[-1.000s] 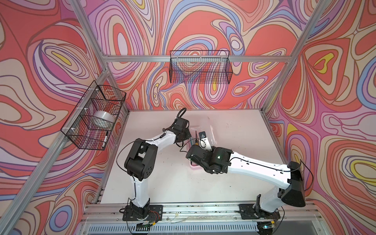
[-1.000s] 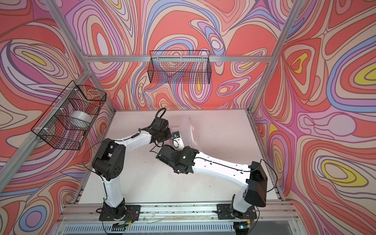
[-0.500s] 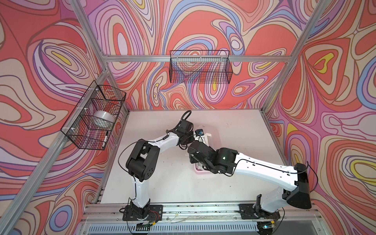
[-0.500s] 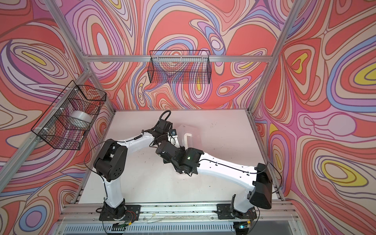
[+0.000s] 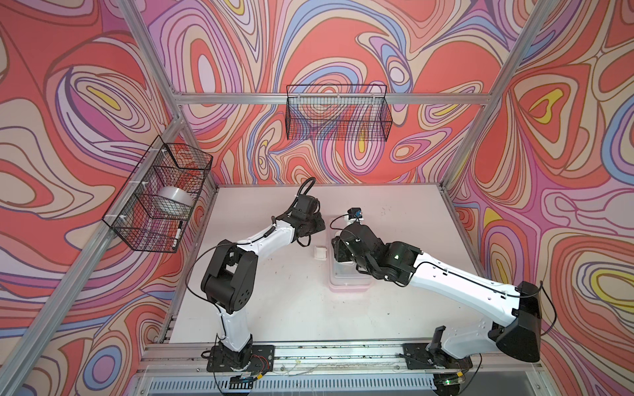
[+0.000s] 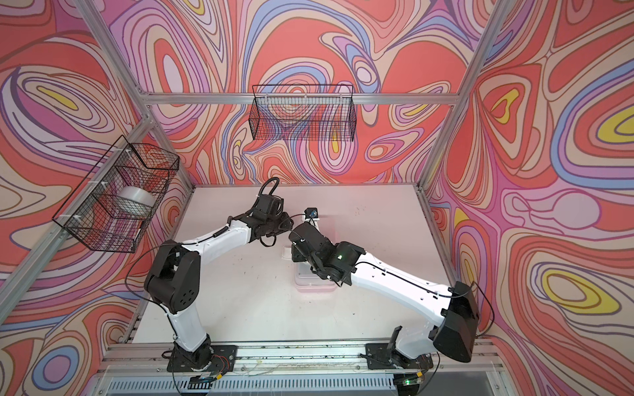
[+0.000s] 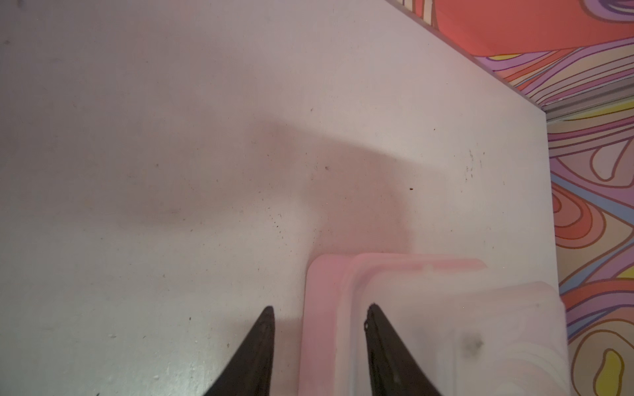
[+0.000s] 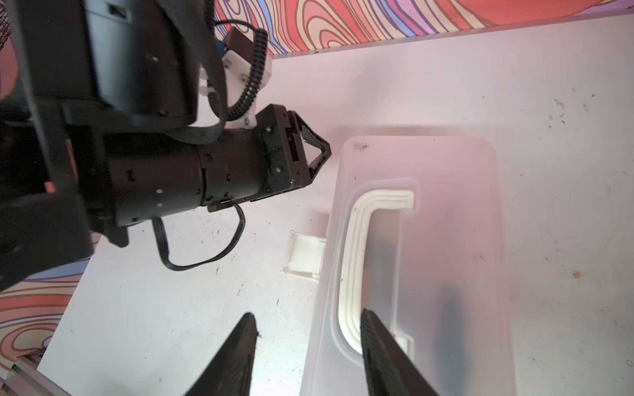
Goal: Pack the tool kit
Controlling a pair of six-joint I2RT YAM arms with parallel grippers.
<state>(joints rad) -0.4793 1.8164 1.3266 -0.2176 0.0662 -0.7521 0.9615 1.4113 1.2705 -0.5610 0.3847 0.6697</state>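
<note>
- left gripper [image 7: 320, 307]: jaws part open, nothing between them. In its wrist view one finger is over bare table [image 7: 171, 171] and the other over the lid [image 7: 446, 308]. The corner rim of the pink base sits in the gap. Can't tell if there's contact.
- right gripper [image 8: 307, 312]: also part open and empty. One finger is over the table, the other above the white handle [image 8: 356, 247], so it straddles the lid's long edge.
- tool kit [image 5: 346, 281]: mid-table between the two arms, partly under the right wrist in both top views. The frosted clear lid is on the pink base and looks seated flat. Dark shapes show through it; can't ID them.
- latch [image 8: 303, 255]: white flap on the long side nearer the left arm, sticking out flat over the table. It reads as not snapped shut, so I'd guess latching is the step in hand.
- Handling, my call: thin moulded plastic, light and smooth. It will likely skate if pushed from one side, so brace the opposite side with the other arm. The lid probably flexes mid-panel, so press near the rim.
- Hold points: the handle lies folded in its recess and is awkward to get a finger under. The rim lip at a short end is the easier pinch. The latch needs a push against the wall, not a pinch.
- Further out: black wire baskets [image 5: 338, 116] on the walls, not part of this.
</note>
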